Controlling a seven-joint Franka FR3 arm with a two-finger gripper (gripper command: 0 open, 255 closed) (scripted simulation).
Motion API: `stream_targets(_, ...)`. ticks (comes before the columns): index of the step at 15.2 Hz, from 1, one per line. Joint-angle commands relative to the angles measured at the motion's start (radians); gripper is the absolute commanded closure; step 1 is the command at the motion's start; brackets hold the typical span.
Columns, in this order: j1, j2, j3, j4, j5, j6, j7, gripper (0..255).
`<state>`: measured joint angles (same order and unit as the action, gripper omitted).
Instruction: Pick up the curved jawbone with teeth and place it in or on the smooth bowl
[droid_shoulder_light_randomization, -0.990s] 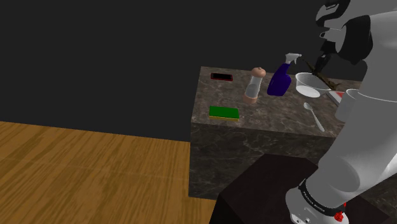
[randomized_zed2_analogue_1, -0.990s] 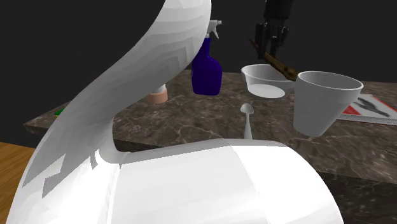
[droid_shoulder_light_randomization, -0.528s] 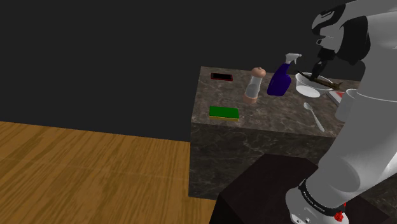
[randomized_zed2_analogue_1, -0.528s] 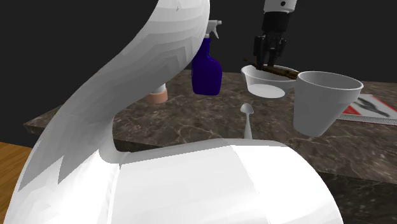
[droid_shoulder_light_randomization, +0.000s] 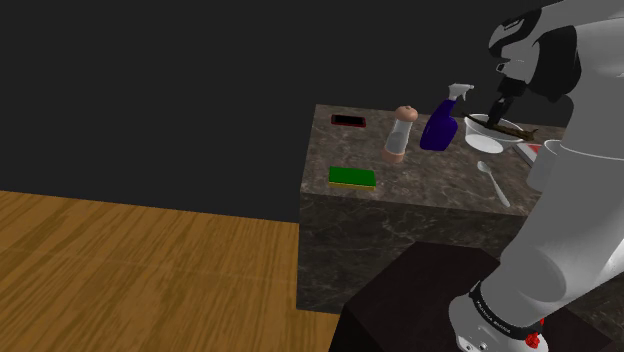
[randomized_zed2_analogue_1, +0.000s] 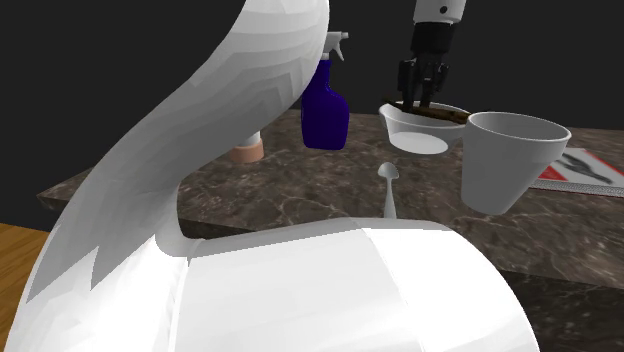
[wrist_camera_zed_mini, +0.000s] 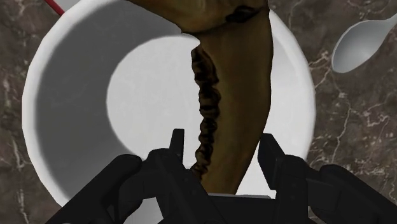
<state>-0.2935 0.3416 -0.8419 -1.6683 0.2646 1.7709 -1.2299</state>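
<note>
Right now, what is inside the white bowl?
A brown jawbone with a row of teeth is inside the white bowl, one end reaching past its rim. The bowl's floor around the bone is bare, and the gripper hides the bone's other end.

Olive-brown jawbone (wrist_camera_zed_mini: 235, 95), darker teeth. Plain white bowl (wrist_camera_zed_mini: 70, 95). Dark, pale-veined countertop (wrist_camera_zed_mini: 356, 127). Deep blue spray bottle (randomized_zed2_analogue_1: 325, 110). Green sponge (droid_shoulder_light_randomization: 352, 177).

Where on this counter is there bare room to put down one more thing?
Bare: the stretch of counter between the green sponge and the spoon. Crowded: around the spray bottle, bowl and white cup.
</note>
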Motion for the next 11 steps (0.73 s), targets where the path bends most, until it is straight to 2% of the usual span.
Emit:
stream_targets(1,0.0,0.0,0.0,0.0,0.0,0.0,0.0,0)
stream_targets(6,0.0,0.0,0.0,0.0,0.0,0.0,0.0,0)
stream_targets(10,-0.026,0.008,-0.005,0.138,-0.002,-0.13,0.005,0)
stream_targets(11,-0.026,0.008,-0.005,0.138,-0.002,-0.13,0.005,0)
